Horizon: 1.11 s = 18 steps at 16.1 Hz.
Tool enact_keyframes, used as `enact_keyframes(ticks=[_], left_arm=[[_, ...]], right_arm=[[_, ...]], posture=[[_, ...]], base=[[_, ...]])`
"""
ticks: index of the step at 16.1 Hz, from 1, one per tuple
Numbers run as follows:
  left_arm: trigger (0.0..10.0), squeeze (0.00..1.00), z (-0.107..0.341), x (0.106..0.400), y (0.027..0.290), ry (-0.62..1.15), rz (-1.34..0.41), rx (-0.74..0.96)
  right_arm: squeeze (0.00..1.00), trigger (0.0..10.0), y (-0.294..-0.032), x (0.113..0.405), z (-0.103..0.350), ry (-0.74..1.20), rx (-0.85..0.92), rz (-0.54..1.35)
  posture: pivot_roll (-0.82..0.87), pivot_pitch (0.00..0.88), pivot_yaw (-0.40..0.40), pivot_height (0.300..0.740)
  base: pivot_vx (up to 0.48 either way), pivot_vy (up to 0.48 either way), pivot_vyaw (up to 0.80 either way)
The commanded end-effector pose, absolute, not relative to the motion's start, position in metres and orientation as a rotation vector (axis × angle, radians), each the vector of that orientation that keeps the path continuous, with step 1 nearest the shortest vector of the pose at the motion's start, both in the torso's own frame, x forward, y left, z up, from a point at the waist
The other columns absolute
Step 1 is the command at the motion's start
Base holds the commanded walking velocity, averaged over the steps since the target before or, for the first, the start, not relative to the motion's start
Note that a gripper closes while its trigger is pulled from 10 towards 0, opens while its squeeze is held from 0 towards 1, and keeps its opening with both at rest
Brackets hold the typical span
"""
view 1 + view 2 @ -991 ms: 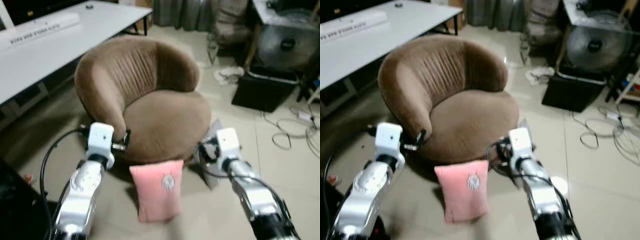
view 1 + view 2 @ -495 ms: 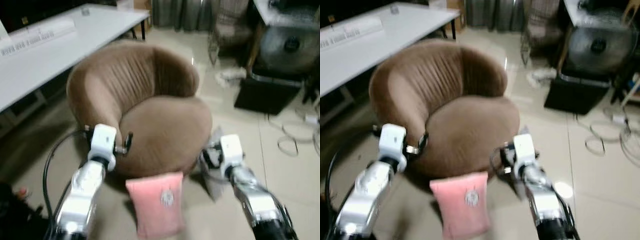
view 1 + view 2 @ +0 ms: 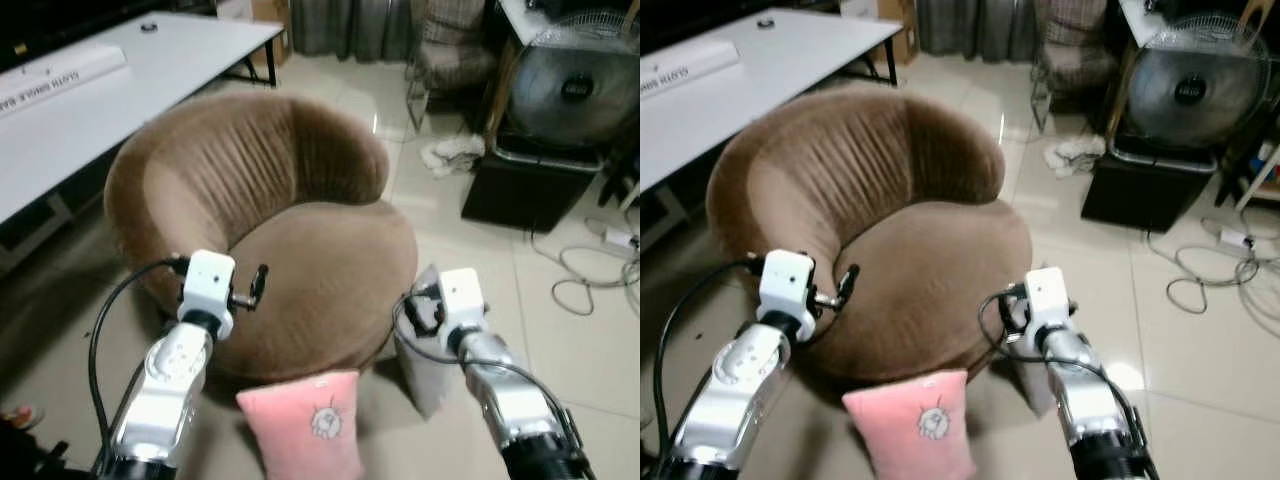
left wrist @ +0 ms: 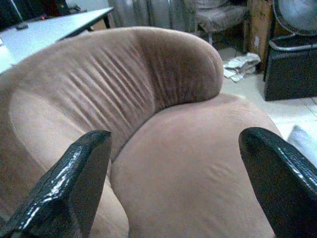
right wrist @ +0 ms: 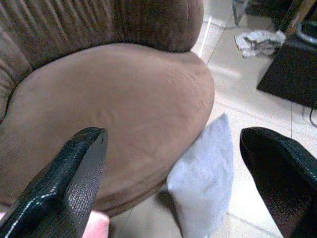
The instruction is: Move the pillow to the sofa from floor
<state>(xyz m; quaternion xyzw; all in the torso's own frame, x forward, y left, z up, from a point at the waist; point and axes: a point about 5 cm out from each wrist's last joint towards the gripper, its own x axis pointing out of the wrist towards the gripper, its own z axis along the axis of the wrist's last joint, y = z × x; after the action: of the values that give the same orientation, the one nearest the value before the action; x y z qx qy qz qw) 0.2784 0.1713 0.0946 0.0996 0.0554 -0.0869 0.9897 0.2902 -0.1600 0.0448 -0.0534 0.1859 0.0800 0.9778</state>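
The pink pillow stands on the tiled floor, propped against the front of the round brown sofa, right at the robot's feet. Nothing has hold of it, so the task looks barely begun: the pillow has yet to be gripped, lifted and set on the seat.

Both silver arms are raised in front of the robot at about seat height. The left gripper hangs over the sofa's left edge with its jaws spread wide and nothing between them; its wrist view looks across the cushion to the ribbed backrest. The right gripper sits off the sofa's right front corner, jaws likewise released and empty.

A second, pale grey pillow leans against the sofa's right side, just beside the right gripper. A white counter runs along the left of the room, and a fan sits above a black box, with loose cables on the floor to the right.

What remains, I judge, is everything: reaching down, grasping, raising and placing.
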Motion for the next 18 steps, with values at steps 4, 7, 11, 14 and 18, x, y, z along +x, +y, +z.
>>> enact_keyframes(ticks=[4,7,11,14,18], left_arm=[[10.0,0.00,0.093,0.278,0.183,0.128,-0.135,0.210],[10.0,0.00,0.092,0.278,0.182,0.135,-0.143,0.212],[10.0,0.00,0.091,0.280,0.181,0.144,-0.155,0.222],[10.0,0.00,0.090,0.281,0.183,0.156,-0.165,0.242],[10.0,0.00,0.083,0.279,0.199,0.203,-0.101,0.275]], right_arm=[[0.00,10.0,-0.149,0.292,0.046,0.367,-0.089,0.194],[0.00,10.0,-0.149,0.293,0.045,0.376,-0.074,0.188],[0.00,10.0,-0.148,0.295,0.042,0.391,-0.072,0.178],[0.00,10.0,-0.145,0.291,0.037,0.420,-0.058,0.185],[0.00,10.0,-0.152,0.287,0.026,0.464,-0.072,0.157]], posture=[[0.14,0.000,0.020,0.740],[0.13,0.000,0.026,0.740],[0.14,0.000,0.021,0.740],[0.15,0.000,0.005,0.740],[0.14,0.000,0.003,0.740]], base=[[0.000,0.000,0.00],[0.000,0.000,0.00],[0.000,0.000,0.00],[0.000,0.000,0.00],[0.000,0.000,0.00]])
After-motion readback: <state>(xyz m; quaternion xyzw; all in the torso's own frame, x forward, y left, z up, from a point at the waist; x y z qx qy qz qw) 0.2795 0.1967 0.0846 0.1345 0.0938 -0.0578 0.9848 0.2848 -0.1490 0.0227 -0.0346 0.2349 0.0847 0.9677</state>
